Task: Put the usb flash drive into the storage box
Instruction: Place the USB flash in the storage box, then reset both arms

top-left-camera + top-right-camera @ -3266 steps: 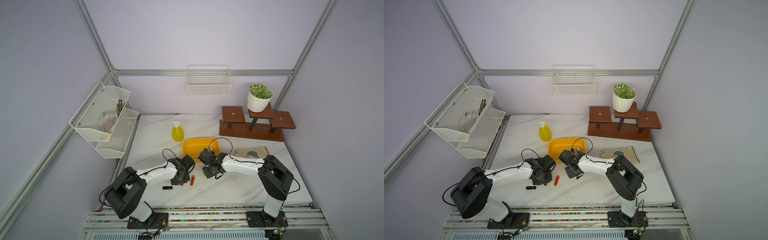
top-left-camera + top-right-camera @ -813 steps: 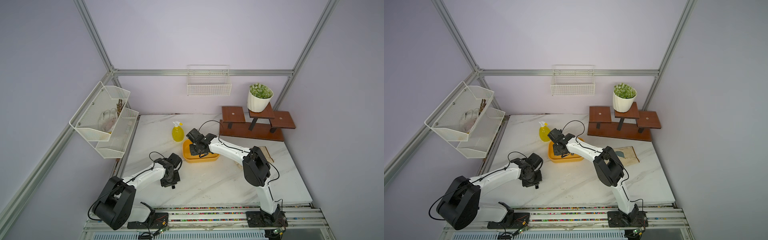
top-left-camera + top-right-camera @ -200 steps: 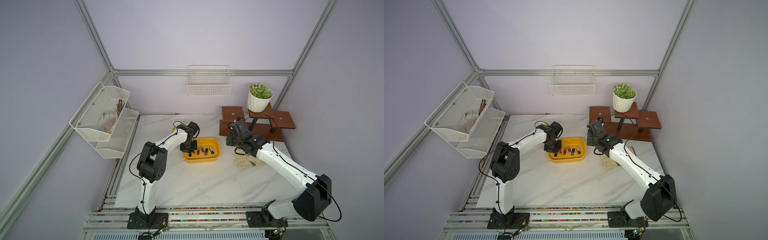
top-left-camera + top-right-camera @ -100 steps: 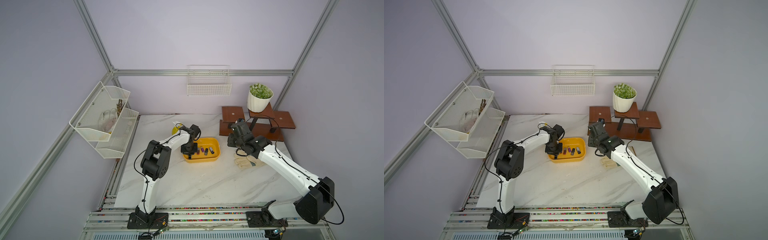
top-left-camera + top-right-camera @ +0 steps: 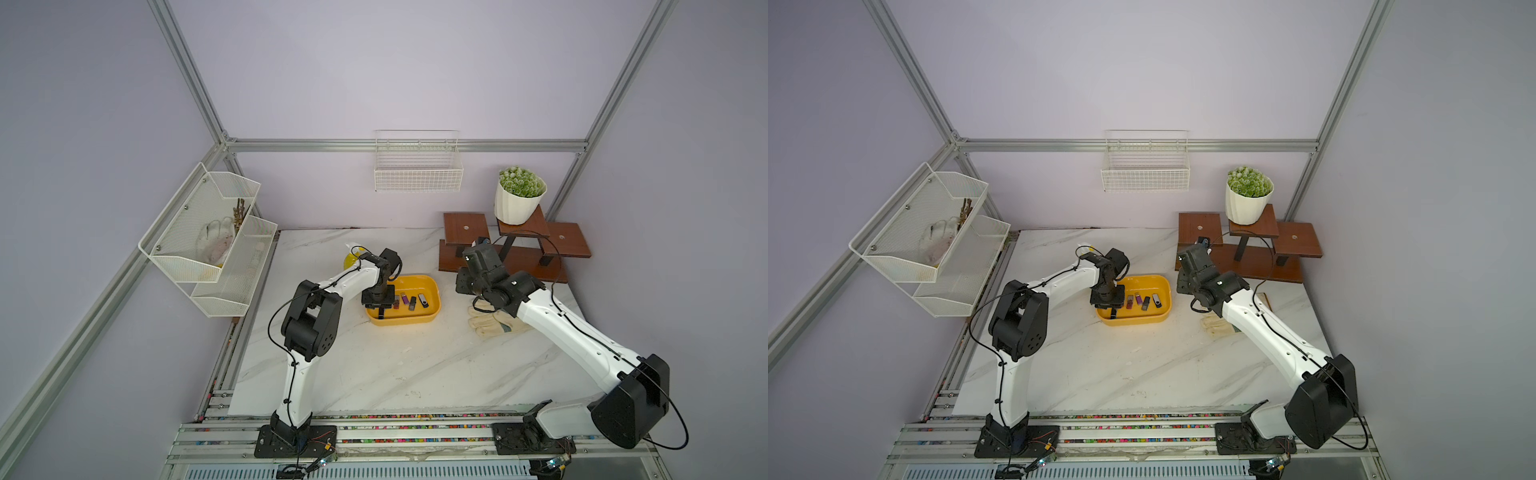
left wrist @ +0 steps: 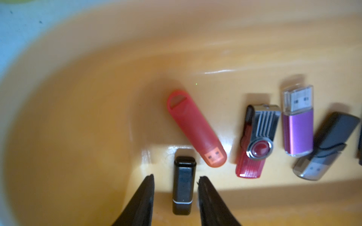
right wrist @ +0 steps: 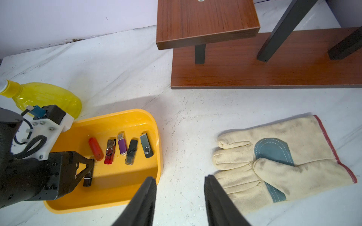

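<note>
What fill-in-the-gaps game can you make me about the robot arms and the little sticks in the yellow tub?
The storage box holds ____ flash drives.
The flash drive between the left gripper's open jaws is ____.
The right gripper, open too, holds ____.
The spray bottle's body is ____.
Missing words: six, black, nothing, yellow.

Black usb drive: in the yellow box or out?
In. The black drive lies on the box floor, between the parted fingers of the left gripper, touching neither.
</note>
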`<state>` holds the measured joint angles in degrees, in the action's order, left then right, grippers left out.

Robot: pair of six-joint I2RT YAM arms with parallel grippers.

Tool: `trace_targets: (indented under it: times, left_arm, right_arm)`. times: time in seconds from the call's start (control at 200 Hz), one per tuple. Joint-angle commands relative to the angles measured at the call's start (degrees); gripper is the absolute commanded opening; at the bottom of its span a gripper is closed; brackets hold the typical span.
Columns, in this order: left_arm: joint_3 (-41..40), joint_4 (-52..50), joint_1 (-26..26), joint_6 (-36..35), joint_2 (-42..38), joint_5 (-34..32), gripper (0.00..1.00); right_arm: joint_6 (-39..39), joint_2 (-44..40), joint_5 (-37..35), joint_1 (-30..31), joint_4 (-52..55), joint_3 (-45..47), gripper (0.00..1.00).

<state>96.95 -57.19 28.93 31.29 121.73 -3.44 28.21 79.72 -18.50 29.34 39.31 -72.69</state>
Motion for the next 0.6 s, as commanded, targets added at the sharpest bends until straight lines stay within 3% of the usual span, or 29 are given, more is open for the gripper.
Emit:
trace_targets:
  times: [0.0, 0.125, 0.2, 0.3, 0.4, 0.475, 0.545, 0.595]
  left_arm:
    - [4.4, -0.7, 0.2, -1.6, -6.4, -0.4, 0.44]
    - [12.3, -4.2, -0.7, -3.0, -10.8, -2.7, 0.52]
    - [16.2, -6.3, -2.1, -4.4, -13.6, -5.4, 0.58]
    - [14.9, -7.0, -5.9, -6.2, -19.6, -10.7, 0.66]
    - [5.0, -1.9, -11.5, -8.2, -27.8, -14.9, 0.78]
    - [-5.9, 4.6, -15.7, -8.3, -34.4, -18.0, 0.99]
    - [-18.2, 13.9, -18.4, -8.6, -41.5, -22.4, 1.0]
    - [-27.8, 22.5, -19.4, -9.0, -47.6, -26.6, 1.0]
  right_arm:
    - [0.3, -3.3, -0.7, -0.3, 1.2, 0.1, 0.46]
    - [-0.5, -4.9, -1.3, -0.3, 1.0, 0.3, 0.49]
    - [-1.3, -5.7, -1.5, -0.3, 0.5, 1.0, 0.55]
    - [-1.8, -6.5, -2.4, -0.5, 0.3, 1.9, 0.64]
    - [-2.1, -7.5, -3.8, -0.8, -0.5, 3.3, 0.77]
    - [-2.2, -8.2, -5.2, -1.4, -2.3, 5.4, 0.87]
    - [-1.3, -8.3, -7.2, -2.0, -3.3, 7.2, 0.99]
    - [-1.1, -8.4, -8.0, -2.4, -4.0, 8.4, 0.99]
